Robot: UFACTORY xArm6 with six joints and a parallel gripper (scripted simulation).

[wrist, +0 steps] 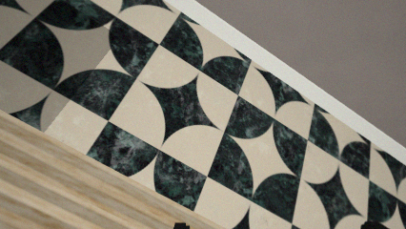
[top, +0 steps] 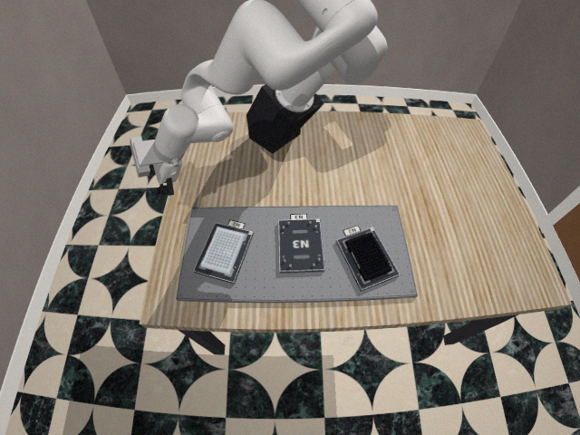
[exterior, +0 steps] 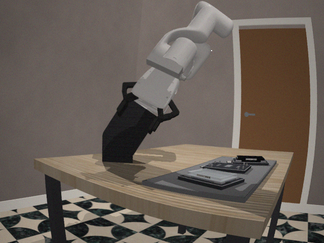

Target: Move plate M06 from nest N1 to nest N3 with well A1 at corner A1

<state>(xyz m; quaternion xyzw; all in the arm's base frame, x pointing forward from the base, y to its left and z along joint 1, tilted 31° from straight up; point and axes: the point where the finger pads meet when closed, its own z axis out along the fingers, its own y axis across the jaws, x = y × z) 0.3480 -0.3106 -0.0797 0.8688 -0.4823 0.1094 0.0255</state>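
A grey deck (top: 296, 253) on the wooden table carries three nests. The left nest holds a clear plate with white wells (top: 221, 251). The middle nest, marked N3 (top: 300, 246), is empty. The right nest holds a black plate (top: 367, 257). The plate labels and the outer nests' signs are too small to read, so I cannot tell which plate is M06. My gripper (top: 164, 187) is open and empty, high over the table's back left edge, far from the deck. It also shows in the side view (exterior: 135, 121). The wrist view shows only its fingertips over the table edge and the floor.
The arm's black base (top: 276, 119) stands at the back middle of the table. Small signs (top: 298, 217) stand behind each nest. In the side view, the clear plate (exterior: 213, 175) is the nearest of the three nests. A brown door (exterior: 273, 104) is behind the table.
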